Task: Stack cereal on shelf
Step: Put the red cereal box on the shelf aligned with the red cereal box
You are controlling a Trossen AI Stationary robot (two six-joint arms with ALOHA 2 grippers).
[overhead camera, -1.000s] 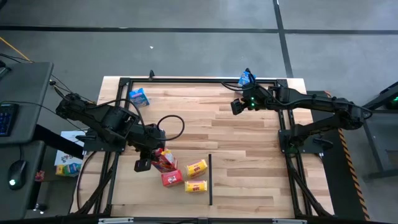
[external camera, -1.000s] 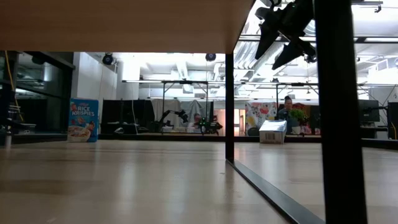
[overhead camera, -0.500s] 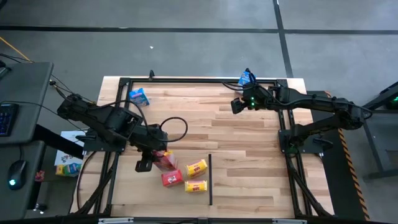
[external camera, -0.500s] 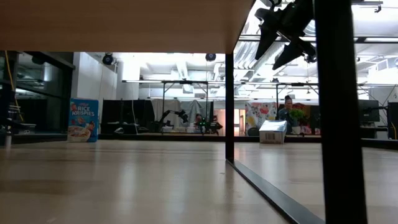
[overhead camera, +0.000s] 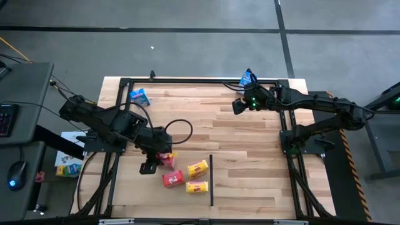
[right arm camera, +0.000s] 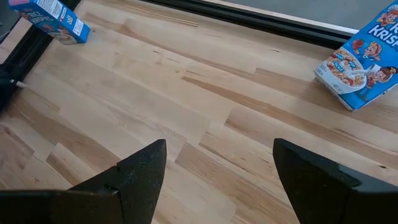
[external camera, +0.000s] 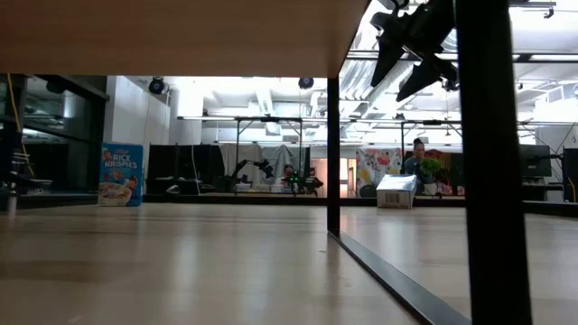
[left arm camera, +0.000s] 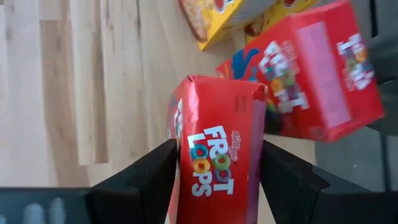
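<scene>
Left hand opening around a red cereal carton between both fingers, at the shelf just beside the second red carton. Two yellow cartons lie next to that second red carton, on its side away from the left arm. Right hand spread and holding nothing, waiting near one blue carton; the other blue carton lies well apart from it, along the same far edge.

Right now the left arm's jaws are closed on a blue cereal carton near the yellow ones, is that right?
Not quite: the small rectangular printed carton in the left gripper is red, not blue, as the left wrist view shows. The jaws are opening around it, and the yellow cartons lie nearby.
</scene>
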